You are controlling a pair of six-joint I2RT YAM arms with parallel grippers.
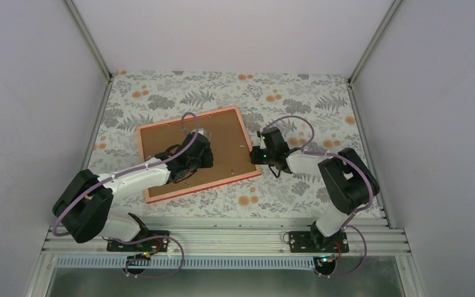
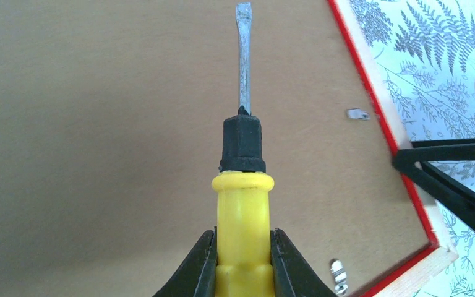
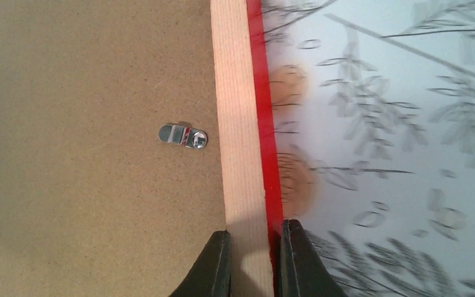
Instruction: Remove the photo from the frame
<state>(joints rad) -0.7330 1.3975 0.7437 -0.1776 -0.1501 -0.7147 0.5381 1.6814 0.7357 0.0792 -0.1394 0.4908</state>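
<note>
Left tool [image 2: 242, 257]: I clamp the screwdriver [image 2: 243, 204] for working a tab [image 2: 357, 114]; right tool [image 3: 253, 260] pinches the frame [image 3: 238, 124] rim to steady it.

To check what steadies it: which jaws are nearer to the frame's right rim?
Right. The right gripper is shut on the frame at that rim; the left gripper holds a screwdriver over the back board, farther in.

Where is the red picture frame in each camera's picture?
Top external: the frame lies back-up in the middle.
Left wrist: its brown back fills most of the picture, red rim at right.
Right wrist: brown back at left, rim down the middle, pinched by the right gripper.
Shared landmark: the flowery tablecloth.
</note>
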